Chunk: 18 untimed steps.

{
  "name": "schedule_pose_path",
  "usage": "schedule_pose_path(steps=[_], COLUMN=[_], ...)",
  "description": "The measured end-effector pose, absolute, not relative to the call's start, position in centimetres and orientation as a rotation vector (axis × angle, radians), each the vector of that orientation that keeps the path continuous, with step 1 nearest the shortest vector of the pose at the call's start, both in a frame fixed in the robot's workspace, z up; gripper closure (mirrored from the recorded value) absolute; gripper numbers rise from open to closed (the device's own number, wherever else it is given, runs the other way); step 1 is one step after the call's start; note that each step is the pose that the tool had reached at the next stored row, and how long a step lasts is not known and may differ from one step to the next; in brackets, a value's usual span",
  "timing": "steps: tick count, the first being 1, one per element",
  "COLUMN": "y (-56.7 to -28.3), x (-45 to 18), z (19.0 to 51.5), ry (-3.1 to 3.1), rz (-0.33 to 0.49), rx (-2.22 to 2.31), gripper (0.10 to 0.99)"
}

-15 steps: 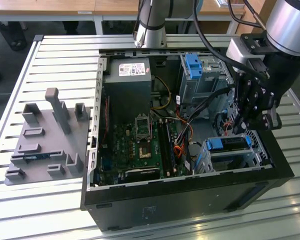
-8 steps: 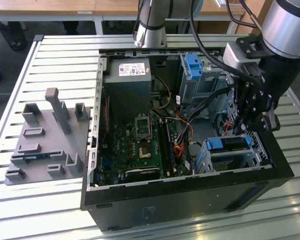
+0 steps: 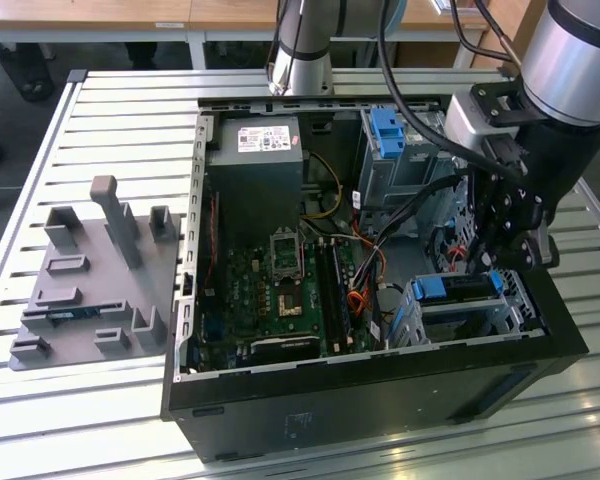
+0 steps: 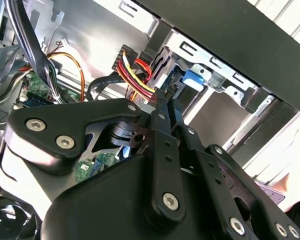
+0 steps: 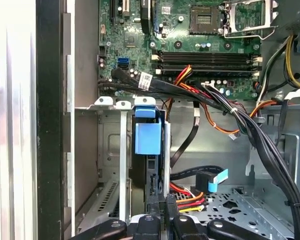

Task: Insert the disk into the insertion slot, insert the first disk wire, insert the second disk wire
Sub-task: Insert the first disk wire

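Slatted table [image 3: 120,95]: exterior view shows gripper [image 3: 485,266] over the seated disk [image 3: 460,287]; first wrist view shows jaws pinching a plug [image 5: 162,202]

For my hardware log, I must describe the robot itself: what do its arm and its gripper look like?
The arm is a silver-grey round tube with dark joints; black cables loop beside it. The gripper is black, built of flat linked bars with silver screws.

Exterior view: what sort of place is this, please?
Probably a robotics lab or test bench: an open computer case sits on a slatted metal table, a grey fixture plate beside it, wooden desks behind.
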State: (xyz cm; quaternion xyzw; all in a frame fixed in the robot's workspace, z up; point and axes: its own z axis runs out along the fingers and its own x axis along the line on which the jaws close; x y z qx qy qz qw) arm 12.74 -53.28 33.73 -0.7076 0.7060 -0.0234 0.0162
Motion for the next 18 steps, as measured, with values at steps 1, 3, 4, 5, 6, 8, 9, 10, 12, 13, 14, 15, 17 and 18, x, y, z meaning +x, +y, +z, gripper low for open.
schedule_pose_path(steps=[1,3,4,5,6,8,9,10,12,13,14,15,17,18], y=[-53.35,-53.44,-53.50,-53.52,-53.53,-53.54,-53.54,-53.56,-53.58,-53.61,-53.64,-53.66,-53.68,-53.70], x=[12.73,12.73,12.73,12.73,12.73,12.73,12.73,12.73,12.73,12.73,12.73,12.73,12.73,12.73], z=[33.70,33.64,33.60,33.55,33.49,33.40,33.35,33.31,33.28,33.27,33.26,33.27,33.27,33.27], ry=[2.196,2.196,2.196,2.195,2.196,2.196,2.196,2.196,2.196,2.196,2.196,2.196,2.196,2.196], rz=[-0.073,-0.073,-0.073,-0.073,-0.073,-0.073,-0.073,-0.073,-0.073,-0.073,-0.073,-0.073,-0.073,-0.073], rx=[-2.200,-2.200,-2.200,-2.200,-2.200,-2.200,-2.200,-2.200,-2.200,-2.200,-2.200,-2.200,-2.200,-2.200], gripper=[0.922,0.922,0.922,0.922,0.922,0.922,0.922,0.922,0.922,0.922,0.922,0.922,0.922,0.922])
